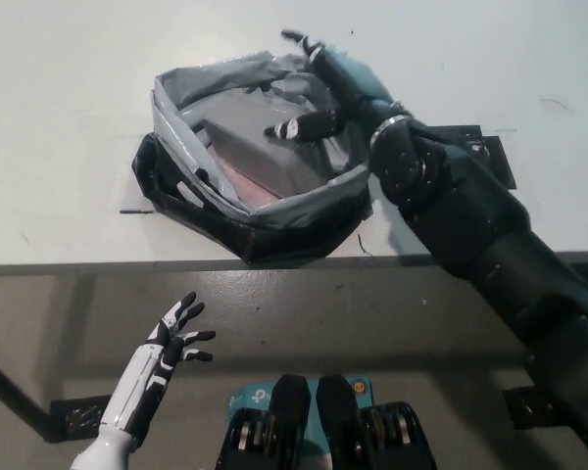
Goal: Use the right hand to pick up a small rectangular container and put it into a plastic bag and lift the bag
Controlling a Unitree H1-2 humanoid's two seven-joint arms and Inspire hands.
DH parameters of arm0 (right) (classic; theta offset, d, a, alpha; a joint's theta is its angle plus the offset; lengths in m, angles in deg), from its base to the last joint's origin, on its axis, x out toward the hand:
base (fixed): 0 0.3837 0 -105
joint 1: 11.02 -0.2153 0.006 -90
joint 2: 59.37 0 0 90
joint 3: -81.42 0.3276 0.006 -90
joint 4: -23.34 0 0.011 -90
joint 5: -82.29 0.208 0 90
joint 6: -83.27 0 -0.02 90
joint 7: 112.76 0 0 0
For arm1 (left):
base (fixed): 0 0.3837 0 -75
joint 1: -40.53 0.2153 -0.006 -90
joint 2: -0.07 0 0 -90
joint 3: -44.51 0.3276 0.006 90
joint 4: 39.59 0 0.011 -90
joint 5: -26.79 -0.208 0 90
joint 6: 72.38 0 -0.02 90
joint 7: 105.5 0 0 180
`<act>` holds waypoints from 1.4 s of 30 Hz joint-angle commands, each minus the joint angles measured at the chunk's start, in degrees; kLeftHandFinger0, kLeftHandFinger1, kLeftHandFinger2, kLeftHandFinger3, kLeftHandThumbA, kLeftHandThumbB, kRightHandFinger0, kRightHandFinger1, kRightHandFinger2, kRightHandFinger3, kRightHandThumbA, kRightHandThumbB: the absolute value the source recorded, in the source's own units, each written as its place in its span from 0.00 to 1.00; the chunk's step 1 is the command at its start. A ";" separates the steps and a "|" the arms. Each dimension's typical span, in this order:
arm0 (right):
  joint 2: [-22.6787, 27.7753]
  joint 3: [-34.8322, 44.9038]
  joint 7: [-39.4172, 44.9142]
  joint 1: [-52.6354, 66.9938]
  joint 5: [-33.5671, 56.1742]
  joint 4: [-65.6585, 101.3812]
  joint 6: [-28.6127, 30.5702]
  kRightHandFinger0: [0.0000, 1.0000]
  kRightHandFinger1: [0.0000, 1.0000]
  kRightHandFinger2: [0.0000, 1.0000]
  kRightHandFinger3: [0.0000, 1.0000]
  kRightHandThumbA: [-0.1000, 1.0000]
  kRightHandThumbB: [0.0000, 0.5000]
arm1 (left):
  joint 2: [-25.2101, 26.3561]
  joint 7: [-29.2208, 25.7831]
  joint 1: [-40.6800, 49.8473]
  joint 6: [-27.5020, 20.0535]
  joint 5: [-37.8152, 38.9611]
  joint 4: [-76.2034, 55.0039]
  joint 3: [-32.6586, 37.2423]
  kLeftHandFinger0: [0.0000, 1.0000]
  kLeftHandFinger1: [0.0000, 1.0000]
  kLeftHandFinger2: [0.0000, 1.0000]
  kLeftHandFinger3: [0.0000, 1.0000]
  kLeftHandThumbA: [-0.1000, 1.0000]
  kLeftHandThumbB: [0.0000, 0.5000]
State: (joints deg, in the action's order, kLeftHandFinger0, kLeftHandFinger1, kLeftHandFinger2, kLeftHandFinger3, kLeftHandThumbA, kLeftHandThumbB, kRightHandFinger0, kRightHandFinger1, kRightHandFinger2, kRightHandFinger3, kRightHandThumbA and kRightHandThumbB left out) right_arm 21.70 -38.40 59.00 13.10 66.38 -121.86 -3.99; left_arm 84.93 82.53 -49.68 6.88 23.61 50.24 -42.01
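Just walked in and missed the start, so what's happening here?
The robot's black right hand is at the far right rim of the plastic bag, which sits open on the white table. Its fingers are spread across the edge, as the hand rises away from the bag. The small rectangular container already lies inside. The white left hand waits open below the table edge.

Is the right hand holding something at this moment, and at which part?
The right hand is open at the far-right rim of the plastic bag. The container lies inside, released. The left hand holds nothing.
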 commanded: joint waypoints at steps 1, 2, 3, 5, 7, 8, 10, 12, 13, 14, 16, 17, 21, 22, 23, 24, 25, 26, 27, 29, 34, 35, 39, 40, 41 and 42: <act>3.48 8.06 -15.78 -7.70 -3.21 5.48 11.65 1.00 1.00 1.00 1.00 1.00 0.81 | 1.23 0.50 -1.40 -1.82 -1.17 -1.45 0.32 0.68 0.79 1.00 1.00 1.00 0.28; 3.59 9.54 -14.88 -7.85 -2.24 6.44 11.46 1.00 1.00 1.00 1.00 1.00 0.82 | 1.24 0.41 -1.38 -1.62 -1.48 -1.56 0.33 0.68 0.79 1.00 1.00 1.00 0.28; 3.62 10.55 -14.22 -7.92 -1.66 6.97 11.43 1.00 1.00 1.00 1.00 1.00 0.83 | 1.21 0.38 -1.35 -1.49 -1.56 -1.64 0.34 0.68 0.78 1.00 1.00 1.00 0.27; 3.67 12.27 -13.12 -7.90 -1.02 7.47 11.68 1.00 1.00 1.00 1.00 1.00 0.81 | 1.16 0.42 -1.33 -1.45 -1.54 -1.71 0.36 0.68 0.78 1.00 1.00 1.00 0.27; 3.65 13.49 -12.61 -7.51 -1.19 7.86 11.57 1.00 1.00 1.00 1.00 1.00 0.81 | 1.10 0.48 -1.16 -1.42 -1.48 -1.83 0.39 0.68 0.77 1.00 1.00 1.00 0.27; 3.69 14.16 -12.05 -7.31 -0.81 7.98 11.54 1.00 1.00 1.00 1.00 1.00 0.82 | 1.08 0.49 -1.20 -1.44 -1.50 -1.81 0.41 0.68 0.77 1.00 1.00 1.00 0.27; 3.76 16.29 -11.17 -6.98 0.42 7.20 12.15 1.00 1.00 1.00 1.00 1.00 0.83 | 1.10 0.59 -1.37 -1.33 -1.46 -1.76 0.44 0.68 0.77 1.00 1.00 1.00 0.29; 3.60 17.70 -10.94 -6.91 0.83 6.38 12.38 1.00 1.00 1.00 1.00 1.00 0.87 | 1.15 0.56 -1.43 -1.55 -1.57 -1.67 0.44 0.67 0.77 1.00 1.00 1.00 0.28; 3.53 18.18 -10.85 -6.88 0.91 6.10 12.35 1.00 1.00 1.00 1.00 1.00 0.83 | 1.15 0.54 -1.44 -1.66 -1.62 -1.63 0.44 0.67 0.76 1.00 1.00 1.00 0.27; 3.46 18.86 -10.53 -6.82 0.97 5.69 12.17 1.00 1.00 1.00 1.00 1.00 0.86 | 1.16 0.52 -1.43 -1.75 -1.63 -1.60 0.44 0.67 0.76 1.00 1.00 1.00 0.27; 3.32 19.64 -10.00 -6.62 1.28 3.71 11.98 1.00 1.00 1.00 1.00 1.00 0.84 | 1.19 0.52 -1.48 -1.72 -1.56 -1.67 0.37 0.67 0.76 1.00 1.00 1.00 0.28; 3.22 19.86 -9.82 -6.42 1.18 2.99 11.72 1.00 1.00 1.00 1.00 1.00 0.84 | 1.21 0.50 -1.49 -1.85 -1.61 -1.61 0.38 0.67 0.76 1.00 1.00 1.00 0.28; 2.49 20.52 -9.05 -5.58 1.34 -0.04 11.31 1.00 1.00 1.00 1.00 1.00 0.82 | 1.24 0.43 -1.43 -1.82 -1.93 -1.69 0.47 0.66 0.76 1.00 1.00 1.00 0.28; 2.31 20.82 -8.37 -5.42 1.96 -0.65 11.45 1.00 1.00 1.00 1.00 1.00 0.83 | 1.24 0.42 -1.44 -1.74 -1.95 -1.72 0.47 0.67 0.76 1.00 1.00 1.00 0.29; 2.04 21.24 -7.40 -5.29 2.68 -1.74 11.75 1.00 1.00 1.00 1.00 1.00 0.82 | 1.22 0.41 -1.49 -1.74 -1.88 -1.69 0.44 0.67 0.76 1.00 1.00 1.00 0.29; 1.96 21.34 -7.14 -5.30 2.80 -2.17 11.88 1.00 1.00 1.00 1.00 1.00 0.82 | 1.22 0.42 -1.53 -1.78 -1.85 -1.67 0.43 0.67 0.76 1.00 1.00 1.00 0.29; 1.65 21.76 -6.21 -5.20 3.53 -3.14 11.94 1.00 1.00 1.00 1.00 1.00 0.84 | 1.29 0.56 -1.64 -2.08 -1.63 -1.55 0.45 0.66 0.76 1.00 1.00 1.00 0.26; 1.32 21.91 -5.84 -5.06 3.82 -3.95 12.19 1.00 1.00 1.00 1.00 1.00 0.84 | 1.35 0.62 -1.66 -2.07 -1.63 -1.65 0.47 0.66 0.76 1.00 1.00 1.00 0.24; 1.01 22.04 -5.51 -4.92 4.03 -4.86 12.55 1.00 1.00 1.00 1.00 1.00 0.84 | 1.35 0.65 -1.67 -2.03 -1.69 -1.76 0.53 0.66 0.76 1.00 1.00 1.00 0.24; 0.54 22.42 -5.01 -4.48 4.56 -5.59 12.98 1.00 1.00 1.00 1.00 1.00 0.88 | 1.29 0.61 -1.43 -1.90 -1.84 -1.85 0.63 0.66 0.76 1.00 1.00 1.00 0.24; -0.61 22.08 -4.44 -2.78 3.58 -6.49 11.10 1.00 1.00 1.00 1.00 1.00 0.85 | 0.96 0.53 -0.42 -1.89 -1.57 -1.92 0.83 0.67 0.73 1.00 1.00 1.00 0.25; -1.18 21.81 -3.91 -1.84 3.46 -6.53 11.02 1.00 1.00 1.00 1.00 1.00 0.91 | 0.96 0.44 0.32 -2.10 -1.76 -2.09 0.93 0.68 0.73 1.00 1.00 1.00 0.23; -2.27 20.31 -4.00 -0.95 1.69 -8.28 10.48 1.00 1.00 1.00 1.00 1.00 0.90 | 1.05 0.28 0.95 -2.55 -2.01 -2.07 1.07 0.68 0.74 1.00 1.00 1.00 0.23; -2.42 20.11 -3.92 -0.91 1.52 -8.74 10.49 1.00 1.00 1.00 1.00 1.00 0.90 | 1.07 0.30 0.95 -2.59 -1.98 -2.04 1.09 0.68 0.75 1.00 1.00 1.00 0.24; -2.71 19.46 -4.41 -0.73 0.81 -9.56 10.91 1.00 1.00 1.00 1.00 1.00 0.87 | 1.05 0.33 0.93 -2.59 -1.78 -1.97 1.07 0.68 0.75 1.00 1.00 1.00 0.25; -2.83 19.10 -4.92 -0.67 0.36 -9.93 11.11 1.00 1.00 1.00 1.00 1.00 0.86 | 1.04 0.31 0.93 -2.58 -1.74 -1.93 1.06 0.68 0.75 1.00 1.00 1.00 0.26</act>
State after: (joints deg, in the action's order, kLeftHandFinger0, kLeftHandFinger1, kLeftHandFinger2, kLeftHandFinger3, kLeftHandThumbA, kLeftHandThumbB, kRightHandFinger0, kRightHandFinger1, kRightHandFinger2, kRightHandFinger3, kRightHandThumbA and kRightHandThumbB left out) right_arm 19.58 -17.82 54.13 14.09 68.44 -130.91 5.83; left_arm 85.24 82.58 -48.81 6.60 22.24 49.99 -41.04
